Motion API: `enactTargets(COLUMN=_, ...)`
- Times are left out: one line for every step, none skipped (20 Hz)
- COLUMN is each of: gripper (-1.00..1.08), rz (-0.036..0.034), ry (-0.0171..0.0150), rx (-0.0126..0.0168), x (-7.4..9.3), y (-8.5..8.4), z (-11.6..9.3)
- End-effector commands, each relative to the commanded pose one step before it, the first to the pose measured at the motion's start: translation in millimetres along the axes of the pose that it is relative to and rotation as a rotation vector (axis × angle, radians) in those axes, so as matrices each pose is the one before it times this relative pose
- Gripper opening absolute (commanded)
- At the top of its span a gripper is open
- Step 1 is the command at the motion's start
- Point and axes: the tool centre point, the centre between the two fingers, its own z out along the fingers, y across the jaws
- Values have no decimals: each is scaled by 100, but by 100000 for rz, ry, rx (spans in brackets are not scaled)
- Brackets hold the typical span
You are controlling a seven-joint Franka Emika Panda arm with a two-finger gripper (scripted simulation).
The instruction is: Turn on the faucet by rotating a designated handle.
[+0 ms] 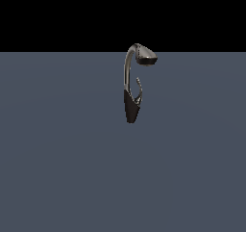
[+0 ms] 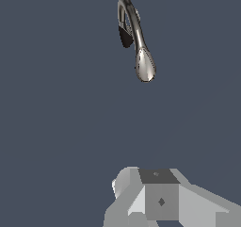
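Slate-grey flat floor (image 1: pixel 57 168) carries the small glossy chrome faucet (image 1: pixel 129 77), upright with an arched neck. The white-grey gripper (image 2: pixel 160 198) is seen well apart; its finger state cannot be told. The thin curved silvery handle (image 1: pixel 139 89) should be approached sideways, neck avoided.

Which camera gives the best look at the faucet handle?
The exterior view: the handle stands out as a thin curved lever above the dark base. In the wrist view it cannot be made out behind the faucet neck.
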Motion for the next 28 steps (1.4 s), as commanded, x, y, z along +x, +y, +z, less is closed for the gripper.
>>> enactTargets(gripper=-100, rz=1194, ry=-576, rx=702, x=421, y=-93, z=29)
enactTargets(gripper=-100, rz=662, ry=-299, rx=405, x=235, y=-57, z=8)
enactTargets(gripper=-100, rz=754, ry=-337, rx=478, x=270, y=-65, z=7)
enactTargets(gripper=-100, rz=845, ry=-377, rx=541, x=304, y=-76, z=9)
enactTargets(gripper=-100, rz=940, ry=-423, rx=590, x=338, y=-85, z=14)
enactTargets(gripper=-100, rz=1039, ry=-470, rx=637, x=372, y=-94, z=21)
enactTargets(gripper=-100, rz=1138, ry=-516, rx=690, x=408, y=-104, z=28)
enactTargets(gripper=-100, rz=1236, ry=-561, rx=746, x=444, y=-115, z=35)
enactTargets(gripper=-100, rz=1336, ry=-608, rx=800, x=480, y=-126, z=43)
enactTargets(gripper=-100, rz=1438, ry=-657, rx=850, x=517, y=-137, z=53)
enactTargets(gripper=-100, rz=1540, ry=-706, rx=899, x=554, y=-150, z=64)
enactTargets(gripper=-100, rz=1646, ry=-756, rx=949, x=592, y=-162, z=77)
enactTargets(gripper=-100, rz=1751, ry=-807, rx=995, x=630, y=-176, z=91)
enactTargets(gripper=-100, rz=1858, ry=-859, rx=1041, x=668, y=-188, z=107)
enactTargets(gripper=-100, rz=1915, ry=-888, rx=1057, x=689, y=-197, z=122)
enactTargets(gripper=-100, rz=1928, ry=-896, rx=1049, x=693, y=-201, z=133)
enactTargets(gripper=-100, rz=1941, ry=-904, rx=1039, x=697, y=-205, z=145)
enactTargets(gripper=-100, rz=1952, ry=-912, rx=1030, x=700, y=-209, z=156)
enactTargets(gripper=-100, rz=1965, ry=-919, rx=1020, x=704, y=-213, z=168)
enactTargets(gripper=-100, rz=1976, ry=-927, rx=1010, x=707, y=-216, z=179)
enactTargets(gripper=-100, rz=1988, ry=-934, rx=1001, x=711, y=-219, z=191)
enactTargets(gripper=-100, rz=2000, ry=-941, rx=992, x=715, y=-222, z=202)
enactTargets(gripper=-100, rz=2011, ry=-947, rx=982, x=717, y=-226, z=213)
enactTargets(gripper=-100, rz=2022, ry=-954, rx=972, x=721, y=-228, z=224)
enactTargets(gripper=-100, rz=2034, ry=-961, rx=963, x=723, y=-231, z=235)
enactTargets(gripper=-100, rz=2045, ry=-967, rx=953, x=726, y=-233, z=246)
enactTargets(gripper=-100, rz=2055, ry=-973, rx=943, x=729, y=-236, z=256)
enactTargets(gripper=-100, rz=2066, ry=-979, rx=933, x=732, y=-238, z=267)
